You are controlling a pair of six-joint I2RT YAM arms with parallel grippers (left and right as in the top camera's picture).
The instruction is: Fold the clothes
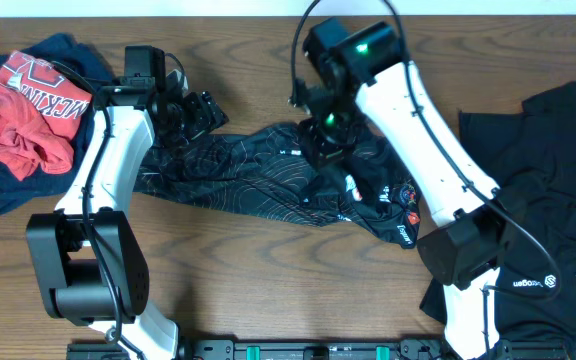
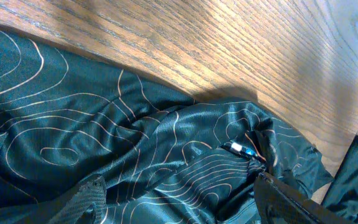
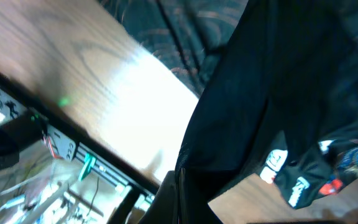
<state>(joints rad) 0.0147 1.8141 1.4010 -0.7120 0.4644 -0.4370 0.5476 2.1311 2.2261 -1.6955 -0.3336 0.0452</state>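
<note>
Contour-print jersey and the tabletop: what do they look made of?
The jersey: probably thin synthetic knit; slight sheen, fine mesh texture, soft limp folds. The table: wood or wood-look laminate, smooth semi-gloss; grain lines plus glare, can't tell which.

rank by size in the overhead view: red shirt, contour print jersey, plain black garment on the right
1-2, too alike to rank, both partly hidden: plain black garment, contour-print jersey
3, smallest: red shirt
</note>
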